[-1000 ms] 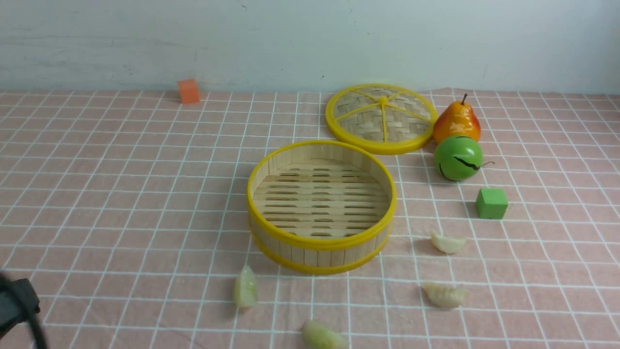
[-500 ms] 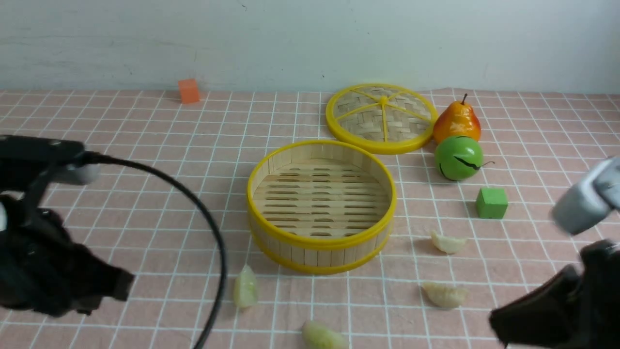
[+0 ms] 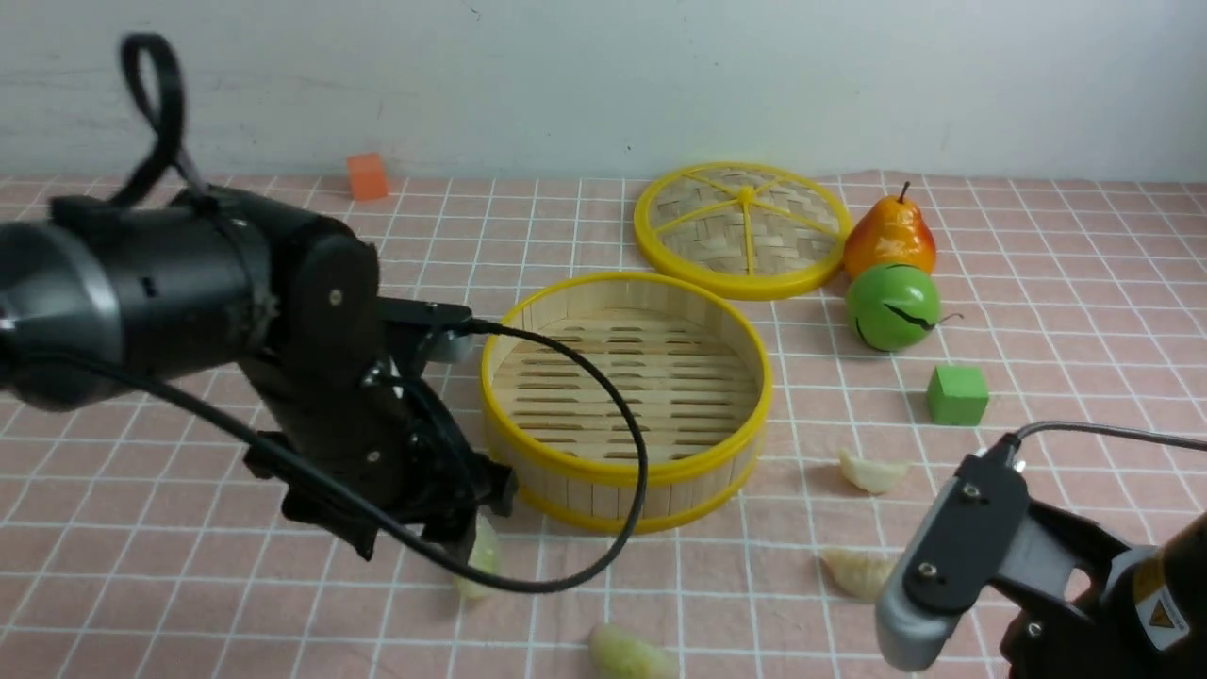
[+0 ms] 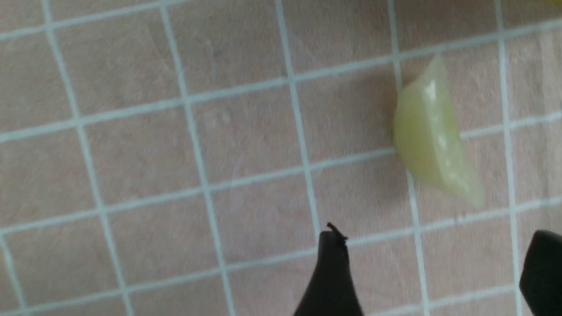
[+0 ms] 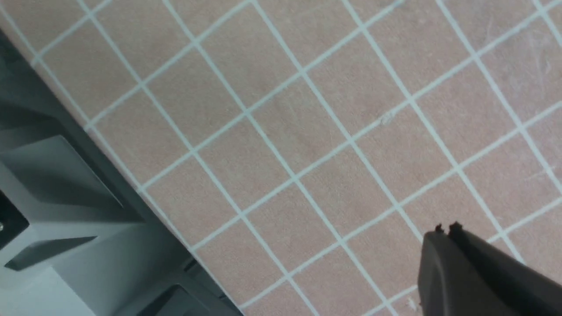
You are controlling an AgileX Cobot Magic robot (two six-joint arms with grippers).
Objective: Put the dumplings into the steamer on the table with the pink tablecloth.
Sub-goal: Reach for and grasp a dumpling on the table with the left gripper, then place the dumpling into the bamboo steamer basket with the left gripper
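**Left arm lining up on the first dumpling; steamer empty.**

The left gripper [image 4: 437, 245] hangs with its jaws wide and empty, just short of the pale green dumpling [image 4: 432, 145]. That dumpling lies on the pink tablecloth [image 3: 141, 585] beside the steamer [image 3: 622, 476]. The next move likely calls for advancing to straddle it, then closing. Three other dumplings [image 3: 627, 653] [image 3: 872, 471] [image 3: 863, 572] wait on the cloth. The right gripper [image 5: 447, 230] hovers over bare cloth with its tips nearly together, holding nothing.

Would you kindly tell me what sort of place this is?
Likely a robot test bench dressed as a kitchen: gridded pink tablecloth before a bare wall, a bamboo steamer, plus a toy-looking pear and green cube.
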